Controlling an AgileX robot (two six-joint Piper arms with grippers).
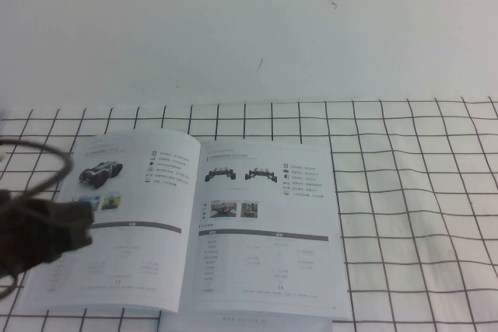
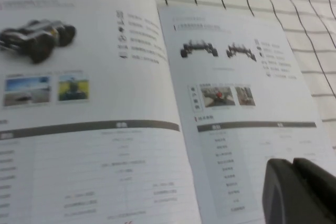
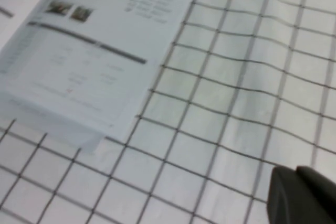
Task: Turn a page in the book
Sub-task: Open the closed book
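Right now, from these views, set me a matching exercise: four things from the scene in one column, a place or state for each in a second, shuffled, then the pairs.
Things
1. book
2. page
3. left gripper
4. right gripper

Places or states
A. over bare grid cloth, off the paper
B. lying open flat on the grid cloth
C. above the leaf showing one dark vehicle
D. the leaf with two dark chassis pictures, on the robot's right of the fold

Pairs: 1-B, 2-D, 3-C, 4-A
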